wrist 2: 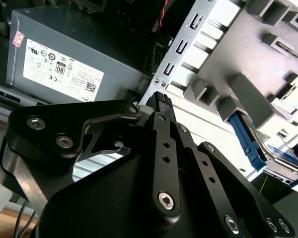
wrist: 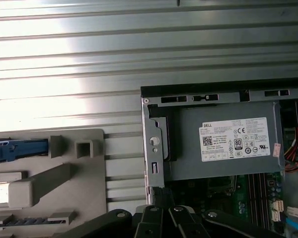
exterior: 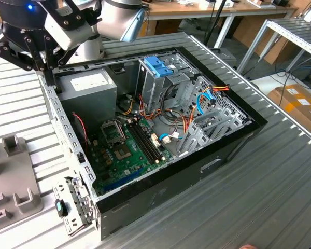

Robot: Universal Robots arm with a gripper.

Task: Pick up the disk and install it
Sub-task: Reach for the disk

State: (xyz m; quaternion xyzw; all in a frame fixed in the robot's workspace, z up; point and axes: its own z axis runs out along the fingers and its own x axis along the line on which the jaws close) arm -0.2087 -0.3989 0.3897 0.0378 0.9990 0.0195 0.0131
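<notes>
Square the claw (wrist 2: 160, 101), which is closed and empty, over the disk (wrist: 17, 148) in its gray tray (wrist: 54, 198), aligned with the rails.

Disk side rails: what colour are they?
Bright blue, on the disk, best in the second wrist view.

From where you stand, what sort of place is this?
Most likely a robotics lab or workshop. A robot arm leans over the edge of an opened computer case on a ribbed metal table, with workbenches and a cardboard box behind.
</notes>
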